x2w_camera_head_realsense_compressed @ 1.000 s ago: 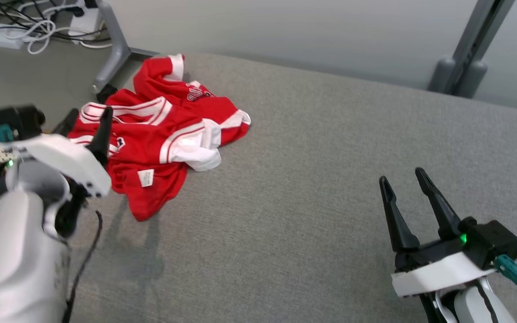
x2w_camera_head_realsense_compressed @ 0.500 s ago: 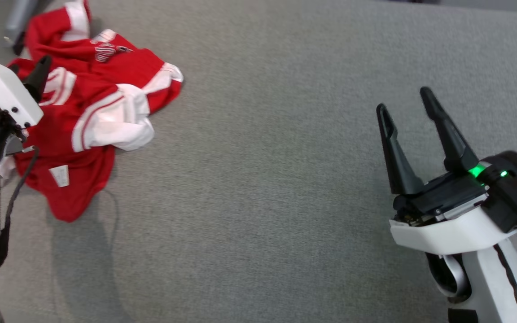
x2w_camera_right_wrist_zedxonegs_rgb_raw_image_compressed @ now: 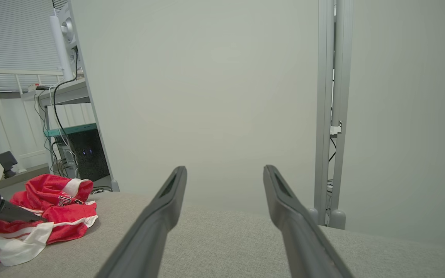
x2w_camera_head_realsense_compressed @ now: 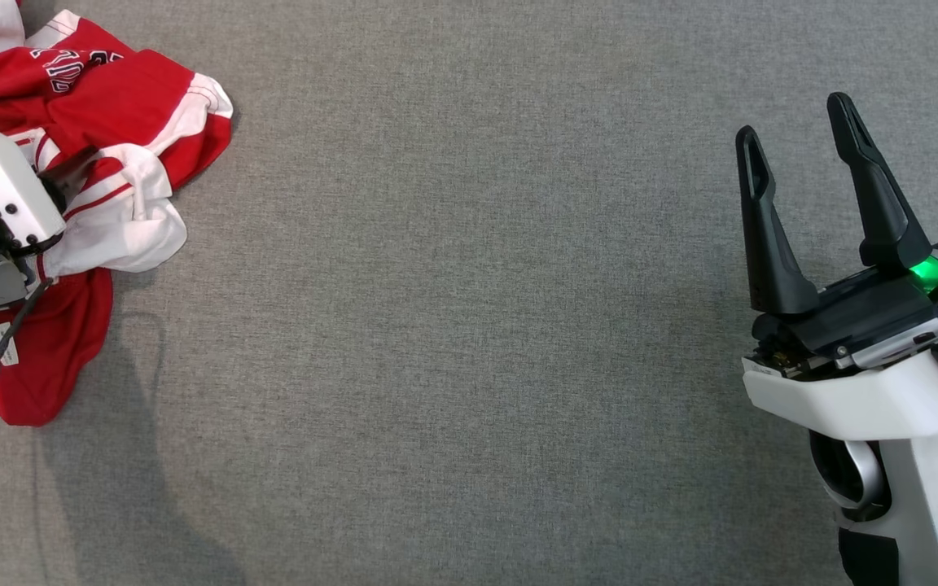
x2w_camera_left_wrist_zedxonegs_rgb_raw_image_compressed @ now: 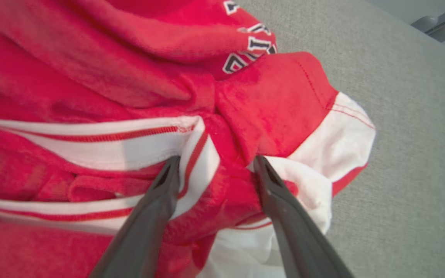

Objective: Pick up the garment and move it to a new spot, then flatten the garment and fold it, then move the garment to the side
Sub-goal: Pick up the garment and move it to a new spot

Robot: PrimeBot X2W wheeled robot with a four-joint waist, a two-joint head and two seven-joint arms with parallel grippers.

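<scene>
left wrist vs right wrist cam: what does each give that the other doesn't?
Left wrist: a close-up of the left gripper, fingers apart and astride a red-and-white fold of the garment.
Right wrist: the right gripper open above the bare grey surface, plus the wall, a post and a cabled desk.
Both: the garment, its lettering, the grey surface, and the left gripper at the garment.

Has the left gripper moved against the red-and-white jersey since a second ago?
Yes: the left gripper has pushed from the left edge of the red-and-white jersey rightward into its folds.
</scene>
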